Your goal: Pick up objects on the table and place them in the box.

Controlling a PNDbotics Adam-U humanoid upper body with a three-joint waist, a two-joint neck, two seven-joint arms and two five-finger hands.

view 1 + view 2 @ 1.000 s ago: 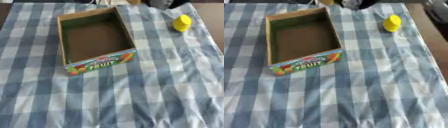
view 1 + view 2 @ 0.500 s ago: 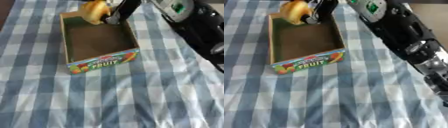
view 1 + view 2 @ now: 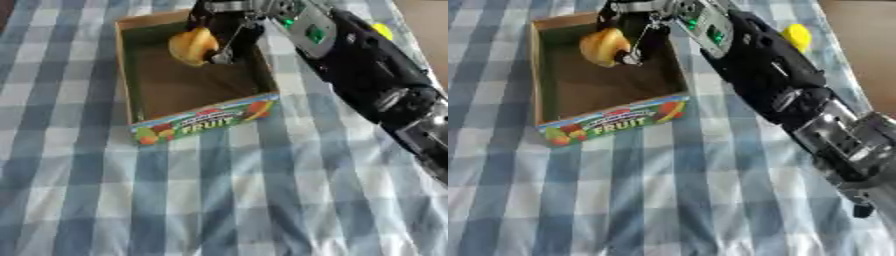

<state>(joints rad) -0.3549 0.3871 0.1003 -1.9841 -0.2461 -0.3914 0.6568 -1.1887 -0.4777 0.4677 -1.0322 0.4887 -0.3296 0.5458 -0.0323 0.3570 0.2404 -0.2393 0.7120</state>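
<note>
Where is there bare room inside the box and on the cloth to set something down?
The box floor is bare below the orange fruit held by the right hand. The checked cloth is free in front of the box and along its left. The right side is crowded by the arm, near the yellow object.

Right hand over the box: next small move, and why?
Probably lower a little and open the fingers. The right hand is curled round a yellow-orange object that already hangs inside the outline of the box, over its bare floor near the far end. A second yellow object lies on the checked cloth.
</note>
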